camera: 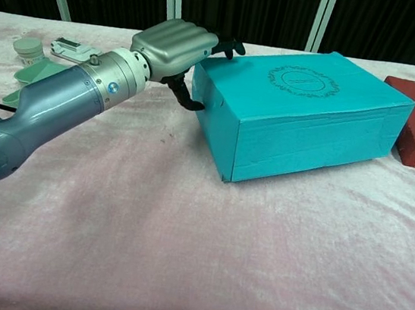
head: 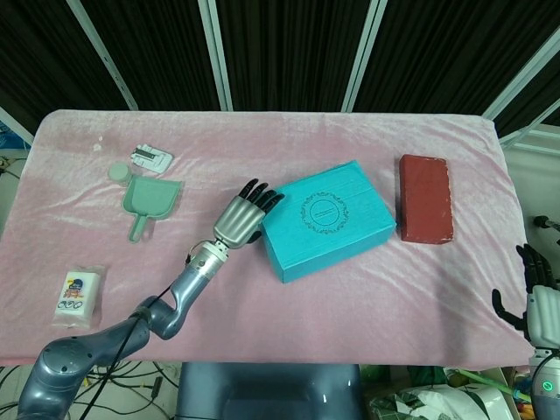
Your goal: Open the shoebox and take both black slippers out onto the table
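- Shoebox, head view: a closed turquoise box with an oval emblem on its lid, lying askew on the pink tablecloth. All places below are given relative to it.
- Left hand, head view: just beside the box's left end, dark fingers extended and spread toward the upper left corner of the lid, grasping nothing. Contact with the box cannot be judged from above.
- Right hand, head view: well to the lower right of the box, off the table edge, fingers loosely apart and empty.
- Other items, head view: a red brick to the right of the box; to its left a green scoop, a small jar, a white clip-like item and, further down-left, a packet.
- Shoebox, chest view: the lid sits flush on the base, so the slippers are hidden inside.
- Left hand, chest view: fingertips lie at the lid's far-left top corner and the thumb hangs beside the end wall, a detail the head view does not resolve. The right hand is absent from this view.
- Step in hand: reaching for the lid, with opening not yet begun. The next move probably calls for catching the lid's edge and lifting it while the base stays put.
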Motion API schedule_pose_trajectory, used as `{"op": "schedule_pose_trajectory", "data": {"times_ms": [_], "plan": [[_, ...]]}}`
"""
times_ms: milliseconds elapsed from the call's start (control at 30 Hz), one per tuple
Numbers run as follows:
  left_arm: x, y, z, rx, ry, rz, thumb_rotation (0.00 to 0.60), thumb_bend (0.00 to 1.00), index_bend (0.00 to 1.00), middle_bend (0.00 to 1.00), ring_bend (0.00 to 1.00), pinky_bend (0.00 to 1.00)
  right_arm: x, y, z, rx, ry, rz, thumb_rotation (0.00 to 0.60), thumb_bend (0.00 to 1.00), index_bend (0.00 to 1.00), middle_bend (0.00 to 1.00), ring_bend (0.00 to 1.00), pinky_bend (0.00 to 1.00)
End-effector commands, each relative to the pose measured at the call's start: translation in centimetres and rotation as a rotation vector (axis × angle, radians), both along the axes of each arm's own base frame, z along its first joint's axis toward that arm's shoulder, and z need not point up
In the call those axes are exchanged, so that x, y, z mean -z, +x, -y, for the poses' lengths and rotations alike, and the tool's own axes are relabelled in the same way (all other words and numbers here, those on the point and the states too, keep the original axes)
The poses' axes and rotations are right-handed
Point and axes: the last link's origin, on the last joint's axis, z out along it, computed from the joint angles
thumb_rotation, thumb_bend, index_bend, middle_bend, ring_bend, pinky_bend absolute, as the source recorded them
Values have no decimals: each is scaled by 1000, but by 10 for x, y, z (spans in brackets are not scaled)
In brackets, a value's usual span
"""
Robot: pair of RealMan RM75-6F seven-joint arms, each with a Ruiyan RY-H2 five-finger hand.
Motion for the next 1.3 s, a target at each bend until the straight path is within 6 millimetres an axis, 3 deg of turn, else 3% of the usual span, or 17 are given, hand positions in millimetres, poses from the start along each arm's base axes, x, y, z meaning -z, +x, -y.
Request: {"op": "schedule_pose_trajectory", "data": {"times_ms": [33, 200, 467, 667, 1033, 1200, 1300], "plan": [[3, 6, -1, 21, -5, 2, 600, 320, 189, 245, 135, 140, 1, 0, 0, 2, 5, 1, 600, 350, 0, 31, 10, 208], [5, 10, -2, 54, -1, 25, 600, 424, 253, 323, 224, 209, 0, -1, -1, 2, 7, 1, 600, 350, 0, 31, 10, 208], [5, 11, -5, 42, -8, 133, 600, 506, 293, 430, 352, 431, 0, 1, 0, -4, 15, 1, 600, 349, 0, 31, 10, 209], [-1, 8, -10, -108, -51, 449, 600, 531, 328, 487, 407, 533, -2, 4, 0, -11, 18, -3, 600, 349, 0, 31, 10, 208], [-3, -7, -19, -475, -199, 1127, 600, 554, 308, 486, 399, 556, -1, 7, -1, -16, 26, -4, 600, 350, 0, 31, 10, 208], [-10, -16, -26, -680, -312, 1445, 600, 573, 292, 441, 330, 520, -1, 8, -1, -23, 26, -6, 600, 349, 0, 31, 10, 208], [-19, -22, -29, -756, -367, 1541, 600, 580, 282, 386, 263, 469, -2, 10, 0, -30, 27, -8, 600, 350, 0, 31, 10, 208]]}}
